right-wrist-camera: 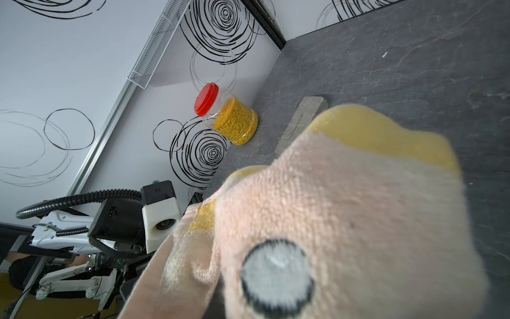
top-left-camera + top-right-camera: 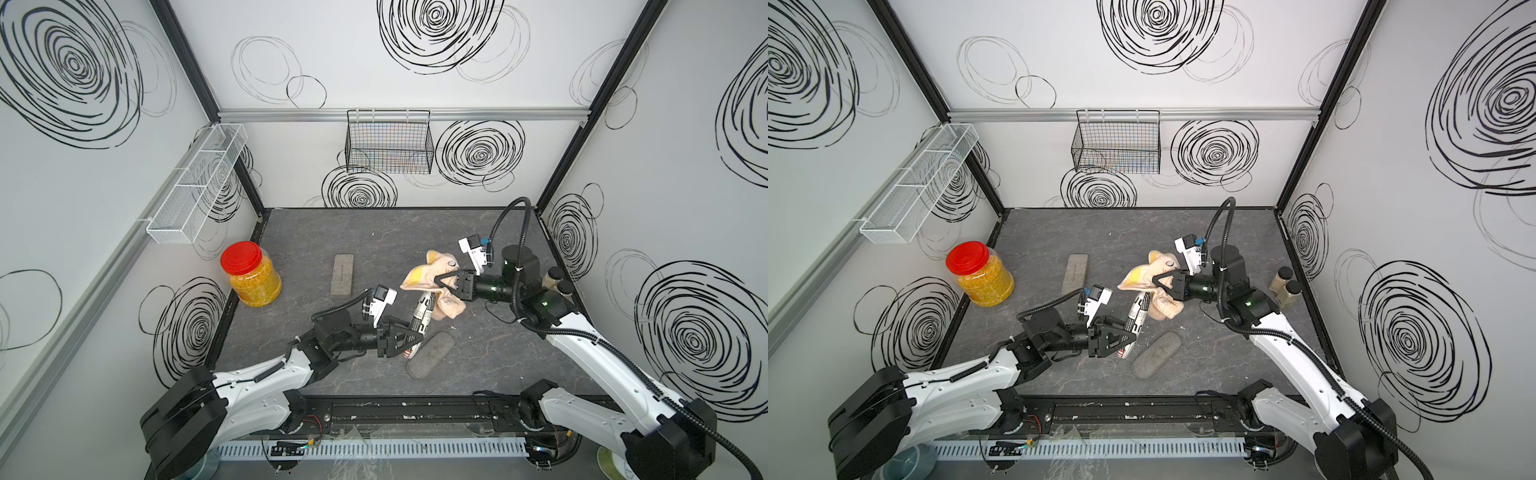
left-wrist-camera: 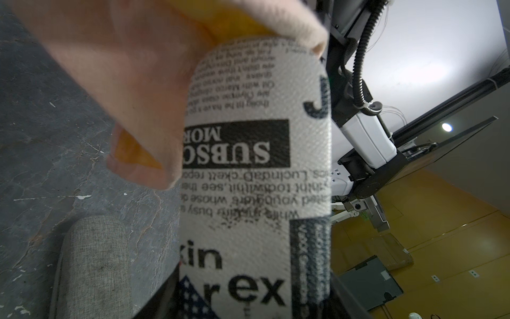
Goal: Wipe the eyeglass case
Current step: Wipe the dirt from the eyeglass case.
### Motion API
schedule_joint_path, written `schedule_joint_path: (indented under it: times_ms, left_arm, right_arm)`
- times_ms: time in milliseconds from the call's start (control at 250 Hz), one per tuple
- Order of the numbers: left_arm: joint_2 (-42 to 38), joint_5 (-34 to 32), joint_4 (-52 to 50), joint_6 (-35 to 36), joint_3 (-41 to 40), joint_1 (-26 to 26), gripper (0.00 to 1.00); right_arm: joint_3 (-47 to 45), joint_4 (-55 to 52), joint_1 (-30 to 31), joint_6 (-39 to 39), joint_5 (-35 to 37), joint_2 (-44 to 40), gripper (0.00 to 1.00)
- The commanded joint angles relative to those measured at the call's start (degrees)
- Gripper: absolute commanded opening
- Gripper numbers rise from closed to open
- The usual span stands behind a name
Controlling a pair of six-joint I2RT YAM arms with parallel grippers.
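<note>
The eyeglass case (image 2: 424,316) (image 2: 1139,311) has a white newspaper print and is held off the table, tilted, with its far end raised. My left gripper (image 2: 415,336) is shut on its lower end. In the left wrist view the case (image 3: 256,165) fills the middle. A pink and yellow cloth (image 2: 424,276) (image 2: 1142,278) drapes over the case's upper end, and my right gripper (image 2: 440,280) is shut on it. The cloth (image 1: 345,207) hides the jaws in the right wrist view. Part of the cloth (image 3: 124,69) hangs beside the case.
A grey fabric case (image 2: 430,354) lies on the dark table just beneath the held one. A grey flat block (image 2: 343,274) lies further back. A red-lidded jar (image 2: 251,274) stands at the left wall, two small bottles (image 2: 557,278) at the right wall.
</note>
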Motion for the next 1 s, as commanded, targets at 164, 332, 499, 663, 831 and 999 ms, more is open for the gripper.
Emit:
schedule_joint_path:
  times_ms: [164,332,499,663,831,999]
  left_arm:
    - [0.15,0.12,4.86,1.01,1.41,-0.96,0.55]
    - [0.49,-0.06,4.6,1.21,1.53,-1.14,0.55]
    - [-0.01,-0.37,4.13,1.28,1.91,-1.85,0.55]
    - [-0.42,-1.12,3.46,1.81,1.67,-2.19,0.55]
    - [-0.16,-0.77,3.31,2.0,2.19,-2.36,0.55]
    - [-0.2,-0.9,3.13,2.09,2.09,-2.54,0.55]
  right_arm:
    - [-0.5,7.92,0.18,0.94,-5.6,-5.66,0.0]
    - [2.15,-1.61,1.35,-3.28,2.5,-2.15,0.0]
    - [5.36,-5.62,1.34,-4.03,1.55,-1.08,0.0]
    - [2.29,5.35,1.42,-1.06,-6.18,-5.92,0.0]
    - [2.53,2.92,2.64,-2.02,-5.49,-3.1,0.0]
    - [5.62,-6.9,3.01,-5.34,2.91,1.84,0.0]
